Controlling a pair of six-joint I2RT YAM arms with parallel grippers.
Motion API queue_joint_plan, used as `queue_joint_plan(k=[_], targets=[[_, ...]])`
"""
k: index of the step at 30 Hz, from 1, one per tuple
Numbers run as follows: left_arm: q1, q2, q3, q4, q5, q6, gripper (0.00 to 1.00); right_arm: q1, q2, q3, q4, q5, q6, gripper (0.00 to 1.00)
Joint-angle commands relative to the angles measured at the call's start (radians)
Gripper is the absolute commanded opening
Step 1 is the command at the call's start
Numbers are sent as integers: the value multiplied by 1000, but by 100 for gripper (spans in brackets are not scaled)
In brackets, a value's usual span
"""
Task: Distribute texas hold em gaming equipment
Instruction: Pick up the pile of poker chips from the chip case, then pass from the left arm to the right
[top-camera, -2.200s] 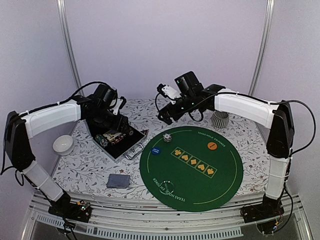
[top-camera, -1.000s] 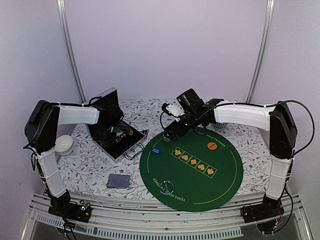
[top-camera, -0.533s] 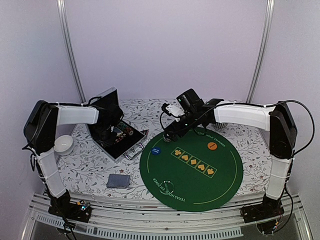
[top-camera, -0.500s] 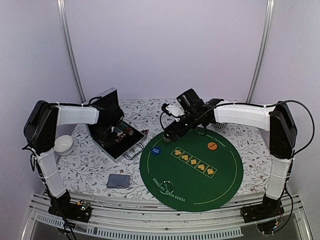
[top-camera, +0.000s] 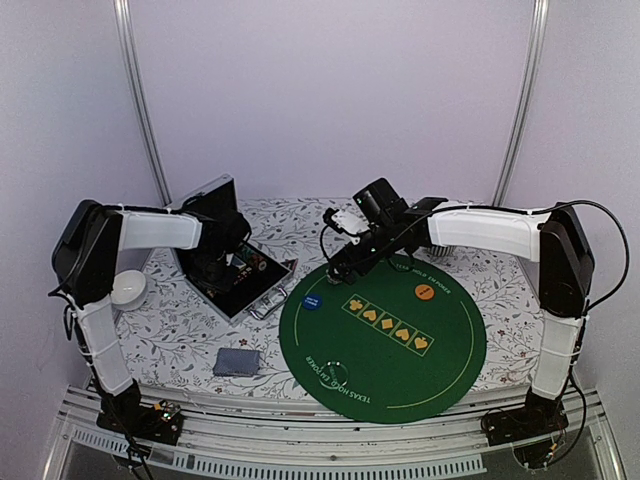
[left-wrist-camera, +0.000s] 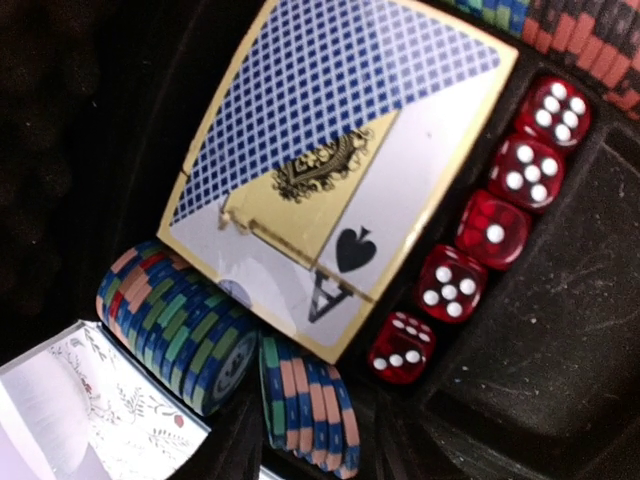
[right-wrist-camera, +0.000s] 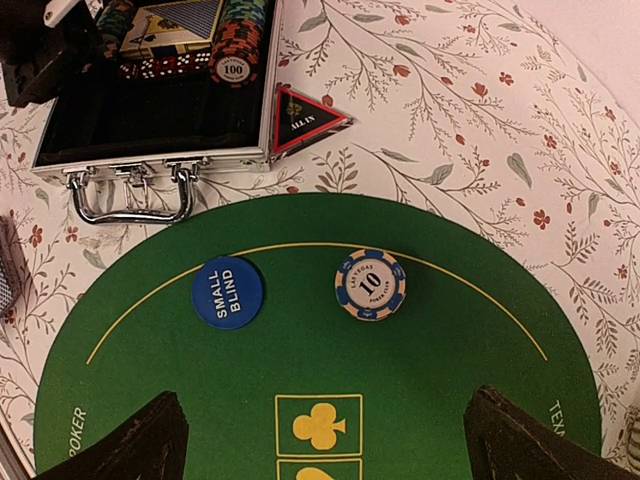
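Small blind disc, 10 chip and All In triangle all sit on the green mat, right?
No, right wrist view: the All In triangle lies on the floral cloth by the case. The disc and chip are on the mat.

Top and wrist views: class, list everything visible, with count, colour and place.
cloth: one, white floral, under everything
mat: one, green, on cloth
case: one, silver, open, left of mat
card box: one, blue-gold, in case
dice: five, red, beside card box
striped chips: many, mixed colours, in case
10 chip: one showing, blue-white, on mat
blue disc: one, blue, beside 10 chip
orange disc: one, orange, on mat
triangle: one, black, red-edged, beside case
cards: one pile, grey-blue, on cloth
bowl: one, white, cloth's left edge
left hand: one, black, over case
right hand: one, black, open, above mat
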Motion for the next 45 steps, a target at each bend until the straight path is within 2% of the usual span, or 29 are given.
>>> queue_joint_plan(k=[1,5,7,8,11,14,19,23,26,29,32,37,40,43,44,45], targets=[[30,31,16,18,6,10,40,-4,-11,14,-17,0,-6,99],[38,40,19,23,10,12,37,-3,-10,14,-17,-2,-7,99],[42,41,20,28,8,13,30,-4,-9,14,-16,-4,-6,99],[45,40,21,28,6,14,26,-4,-10,14,-17,-5,-5,99],[48,26,21,27,2,7,0,-4,-19,11,-19,-3,-4,99],[47,-26,17,37,3,-8,0,-4,-42,6,-20,-3,-3,99],[29,-238,10,86,75,-43,0,-1,-106,3,-12,11,-6,99],[14,-456,-49,236,379,-99,0,54,-171,-18,55,72,-42,99],[-13,-537,-112,349,574,-193,0,158,-230,-100,221,126,-126,99],[-57,-566,-142,436,681,-264,0,230,-252,-168,425,87,-245,99],[-101,-561,-143,485,776,-310,0,246,-223,-157,551,54,-250,98],[-137,-557,-134,530,836,-346,0,253,-130,-55,542,112,-266,91],[-144,-552,-134,551,859,-361,0,254,-102,-37,548,105,-280,82],[-152,-546,-134,553,866,-365,0,254,-80,-23,548,133,-296,77],[-154,-545,-135,557,867,-366,0,254,-73,-18,549,151,-300,74],[-155,-546,-136,558,870,-369,0,254,-69,-14,551,163,-303,66]])
